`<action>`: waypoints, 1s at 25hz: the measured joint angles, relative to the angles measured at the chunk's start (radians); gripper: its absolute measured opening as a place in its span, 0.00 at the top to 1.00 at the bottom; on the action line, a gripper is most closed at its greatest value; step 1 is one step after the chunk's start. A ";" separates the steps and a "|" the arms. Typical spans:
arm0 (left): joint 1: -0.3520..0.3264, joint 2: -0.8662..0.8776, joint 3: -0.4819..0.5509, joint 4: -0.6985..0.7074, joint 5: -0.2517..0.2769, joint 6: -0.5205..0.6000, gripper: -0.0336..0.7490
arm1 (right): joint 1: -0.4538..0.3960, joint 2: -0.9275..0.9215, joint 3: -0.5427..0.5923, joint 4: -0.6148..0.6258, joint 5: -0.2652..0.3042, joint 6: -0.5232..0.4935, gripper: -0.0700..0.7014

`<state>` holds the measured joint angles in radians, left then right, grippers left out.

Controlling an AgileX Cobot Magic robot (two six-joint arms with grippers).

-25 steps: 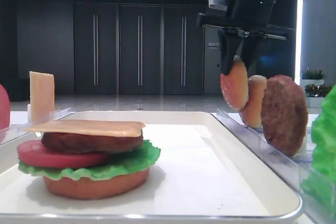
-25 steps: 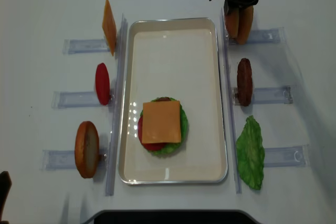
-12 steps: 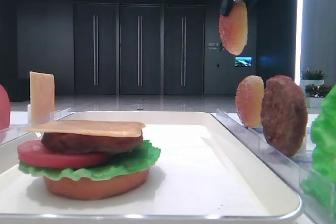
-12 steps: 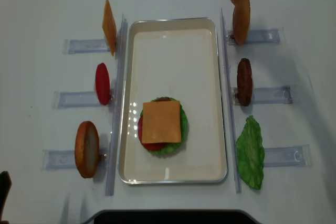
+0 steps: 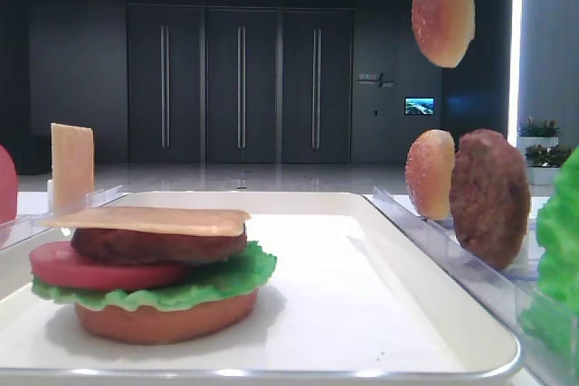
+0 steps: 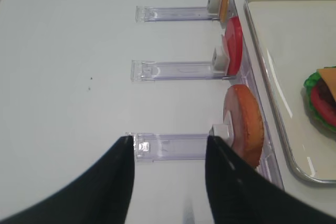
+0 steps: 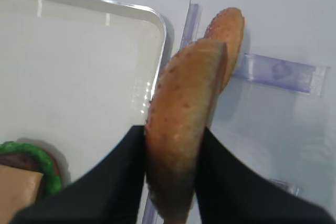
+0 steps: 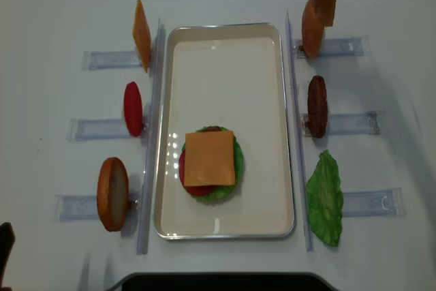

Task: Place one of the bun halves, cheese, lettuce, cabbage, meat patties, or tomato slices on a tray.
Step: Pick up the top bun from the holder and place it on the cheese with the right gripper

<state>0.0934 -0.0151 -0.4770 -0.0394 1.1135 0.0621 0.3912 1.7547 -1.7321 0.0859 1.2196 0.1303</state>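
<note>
My right gripper (image 7: 170, 171) is shut on a speckled golden bun half (image 7: 184, 124), held on edge between the black fingers. The bun half (image 8: 325, 1) hangs high over the back right rack, at the top of the low exterior view (image 5: 443, 14). A second bun half (image 8: 312, 28) stands in that rack. The white tray (image 8: 289, 134) carries a stack of bottom bun, lettuce, tomato, patty and cheese (image 8: 210, 158). Over a clear rack at the front left, my left gripper (image 6: 168, 145) stands open and holds nothing.
Clear racks flank the tray. On the left they hold a cheese slice (image 8: 142, 32), a tomato slice (image 8: 133, 108) and an orange-brown bun piece (image 8: 112, 193). A meat patty (image 8: 317, 105) and a lettuce leaf (image 8: 325, 199) stand on the right.
My right gripper has lifted the bun half up out of the back right rack, leaving the second bun half standing there. The left gripper has not moved.
</note>
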 joint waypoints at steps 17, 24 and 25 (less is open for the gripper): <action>0.000 0.000 0.000 0.000 0.000 0.000 0.52 | 0.395 -0.699 0.574 -0.069 0.009 0.426 0.64; 0.000 0.000 0.000 0.000 0.000 0.000 0.52 | 0.505 -0.848 0.756 -0.092 0.011 0.565 0.65; 0.000 0.000 0.000 0.000 0.000 0.000 0.52 | 0.505 -0.851 0.768 -0.092 0.011 0.567 0.65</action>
<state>0.0934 -0.0151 -0.4770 -0.0394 1.1135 0.0621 0.8961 0.9037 -0.9639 -0.0061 1.2307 0.6974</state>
